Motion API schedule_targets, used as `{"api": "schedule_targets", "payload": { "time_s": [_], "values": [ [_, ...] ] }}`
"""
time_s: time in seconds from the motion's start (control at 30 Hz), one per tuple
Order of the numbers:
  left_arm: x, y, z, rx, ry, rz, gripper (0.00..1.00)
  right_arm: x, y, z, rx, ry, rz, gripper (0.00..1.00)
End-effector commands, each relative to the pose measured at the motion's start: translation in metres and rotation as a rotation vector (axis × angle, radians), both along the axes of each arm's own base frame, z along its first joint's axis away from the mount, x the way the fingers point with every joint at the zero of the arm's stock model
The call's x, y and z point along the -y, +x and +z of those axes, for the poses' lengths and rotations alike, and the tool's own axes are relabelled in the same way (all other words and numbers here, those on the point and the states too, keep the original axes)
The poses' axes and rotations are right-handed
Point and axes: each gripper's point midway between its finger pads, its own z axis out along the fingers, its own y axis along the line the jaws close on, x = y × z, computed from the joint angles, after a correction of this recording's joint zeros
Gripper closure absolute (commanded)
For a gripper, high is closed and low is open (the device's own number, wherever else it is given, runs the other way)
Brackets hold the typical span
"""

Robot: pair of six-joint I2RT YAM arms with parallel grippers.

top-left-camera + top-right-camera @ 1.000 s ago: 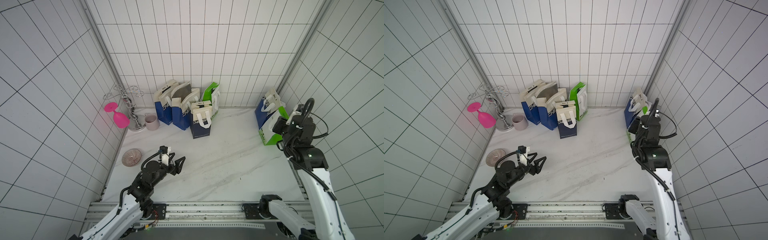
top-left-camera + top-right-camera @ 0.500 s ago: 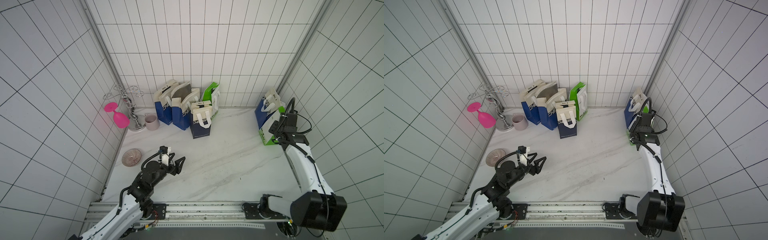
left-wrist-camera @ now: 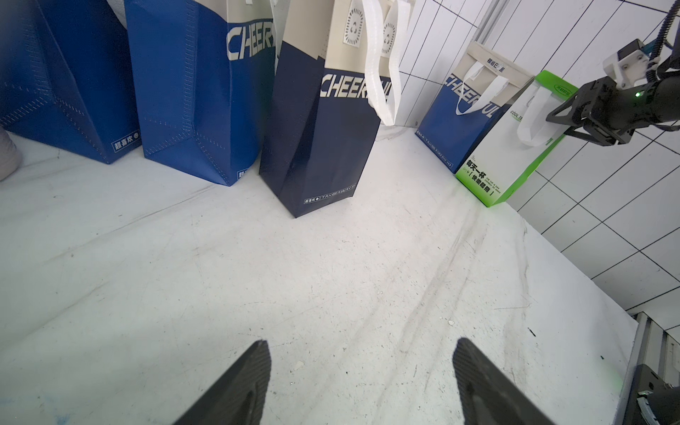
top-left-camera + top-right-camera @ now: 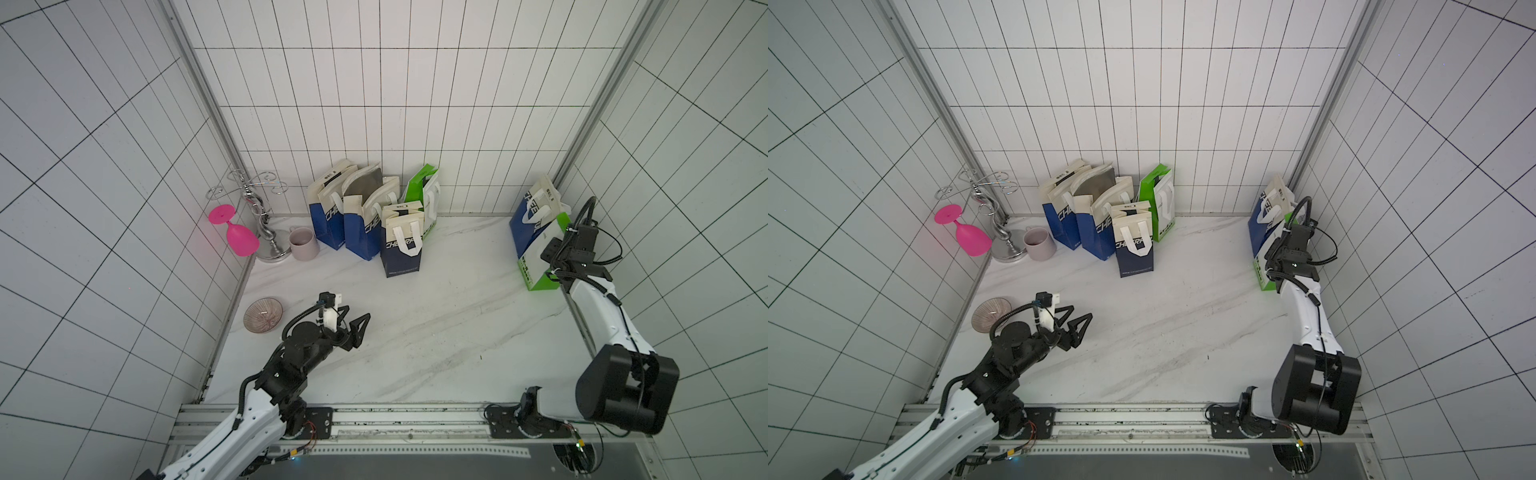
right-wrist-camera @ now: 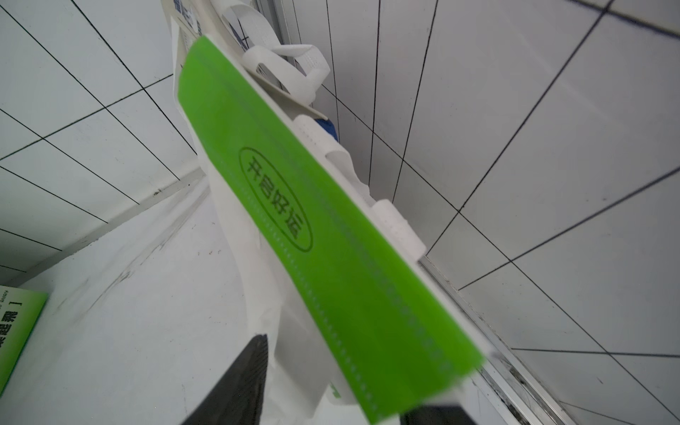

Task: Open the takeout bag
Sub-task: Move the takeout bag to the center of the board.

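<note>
The green-and-white takeout bag (image 4: 536,266) (image 4: 1262,270) stands upright at the table's right edge, against a blue bag (image 4: 525,216). Its top looks pressed flat. My right gripper (image 4: 550,264) (image 4: 1271,264) is at the bag's top. In the right wrist view my right gripper (image 5: 342,371) is open, with the green rim (image 5: 294,206) and a white handle strap (image 5: 265,331) between its jaws. The far finger is mostly hidden behind the rim. My left gripper (image 4: 357,312) (image 4: 1080,311) (image 3: 361,341) hovers open over bare table at the front left, holding nothing.
Several blue, navy and green bags (image 4: 374,216) cluster at the back wall. A pink glass (image 4: 237,237), a metal stand (image 4: 262,224) and a mug (image 4: 303,243) sit at the back left. A bowl (image 4: 262,314) lies near my left arm. The right wall is close behind the bag.
My right arm has dropped from a raised pose and reached to the top of the green-and-white bag, and is still moving. The left arm has not moved.
</note>
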Motion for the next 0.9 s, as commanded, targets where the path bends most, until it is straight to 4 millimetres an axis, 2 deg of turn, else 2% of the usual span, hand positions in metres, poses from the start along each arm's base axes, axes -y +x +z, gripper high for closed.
{"api": "schedule_targets", "payload": {
  "time_s": [0.0,0.17,0.23,0.43,0.5,0.67,0.8,0.87],
  "values": [
    [-0.002,0.001,0.004,0.012,0.002,0.014,0.19,0.007,0.005,-0.016,0.0,0.018,0.01,0.44],
    [-0.002,0.002,0.003,0.01,0.005,0.015,0.19,0.005,0.012,-0.019,0.013,0.073,0.049,0.51],
    [-0.002,0.002,0.002,0.007,0.005,0.013,0.19,-0.001,0.016,-0.017,0.025,0.077,0.088,0.59],
    [-0.003,0.002,0.002,0.008,0.008,0.017,0.19,-0.019,0.022,-0.008,0.075,0.116,0.193,0.94],
    [-0.003,0.002,0.003,0.01,0.007,0.019,0.19,-0.023,0.019,-0.006,0.088,0.135,0.199,1.0],
    [-0.003,0.002,0.002,0.009,0.009,0.02,0.19,-0.039,0.003,0.0,0.141,0.209,0.21,1.0],
    [-0.002,0.001,0.004,0.014,0.003,0.01,0.19,-0.069,-0.012,0.001,0.133,0.246,0.267,1.0],
    [-0.001,0.0,0.008,0.023,-0.004,0.003,0.19,-0.091,-0.021,0.002,0.141,0.258,0.324,1.0]
  ]
}}
